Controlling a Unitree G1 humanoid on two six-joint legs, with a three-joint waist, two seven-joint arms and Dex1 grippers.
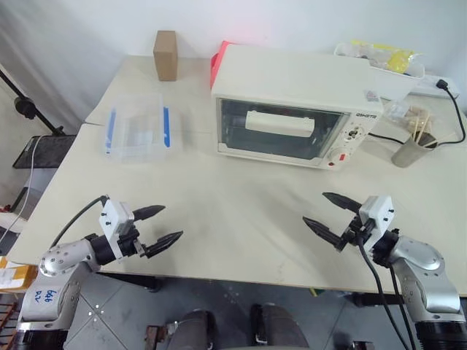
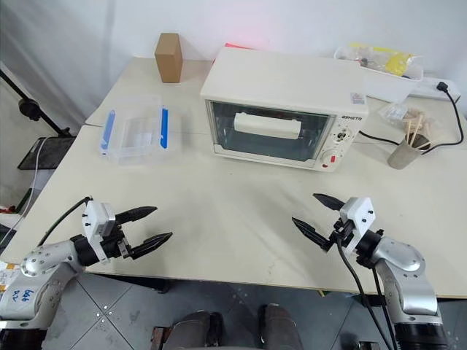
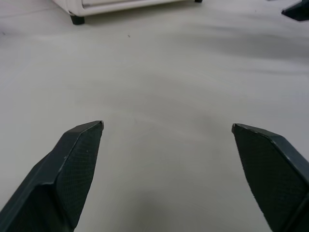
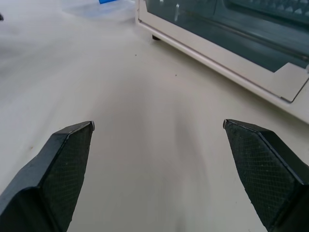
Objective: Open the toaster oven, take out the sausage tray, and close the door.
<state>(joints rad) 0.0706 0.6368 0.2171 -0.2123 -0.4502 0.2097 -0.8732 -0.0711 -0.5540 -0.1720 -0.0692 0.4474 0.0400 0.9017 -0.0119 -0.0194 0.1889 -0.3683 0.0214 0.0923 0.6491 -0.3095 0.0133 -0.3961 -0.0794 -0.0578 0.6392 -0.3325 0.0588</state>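
Observation:
The cream-white toaster oven (image 1: 292, 109) stands at the back middle of the table, its control panel with a red knob (image 1: 333, 156) on the right. Its glass door (image 1: 276, 131) is shut, with the white bar handle (image 1: 279, 122) across the front. The sausage tray is hidden inside. My left gripper (image 1: 159, 227) hovers open near the table's front left edge, nothing between its fingers. My right gripper (image 1: 330, 211) hovers open near the front right, also empty, well short of the oven. The right wrist view looks at the oven's lower front (image 4: 227, 53).
A clear plastic box with blue latches (image 1: 139, 131) lies left of the oven. A brown cardboard box (image 1: 166, 55) stands at the back left. A cup of wooden sticks (image 1: 412, 146), a black cable (image 1: 458, 117) and a tray of packets (image 1: 379, 58) sit at the right.

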